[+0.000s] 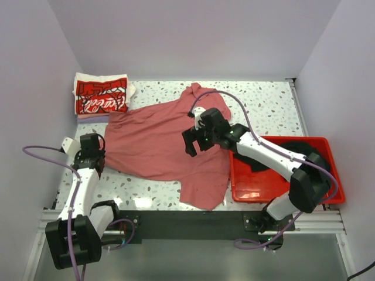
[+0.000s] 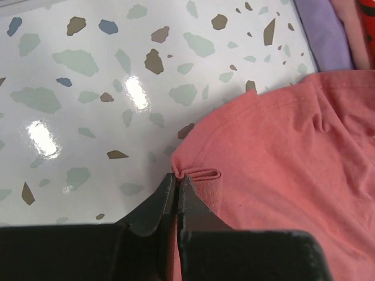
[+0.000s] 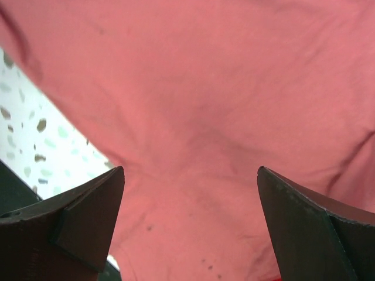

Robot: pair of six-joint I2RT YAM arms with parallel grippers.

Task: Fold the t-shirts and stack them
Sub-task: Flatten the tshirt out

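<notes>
A dusty-red t-shirt (image 1: 152,140) lies spread, partly rumpled, across the middle of the speckled table. My left gripper (image 1: 99,161) is at its left edge and is shut on a small fold of the hem (image 2: 196,174), a little above the table. My right gripper (image 1: 196,143) hovers open and empty over the shirt's right part, and red cloth (image 3: 199,88) fills the space between its fingers. A folded stack topped by the white and red Coca-Cola shirt (image 1: 101,96) sits at the back left. A black shirt (image 1: 299,149) lies in the red bin.
The red plastic bin (image 1: 281,196) stands at the front right under my right arm. White walls close in the table (image 1: 263,105) on three sides. The lilac edge of the folded stack (image 2: 325,35) shows at the top right of the left wrist view.
</notes>
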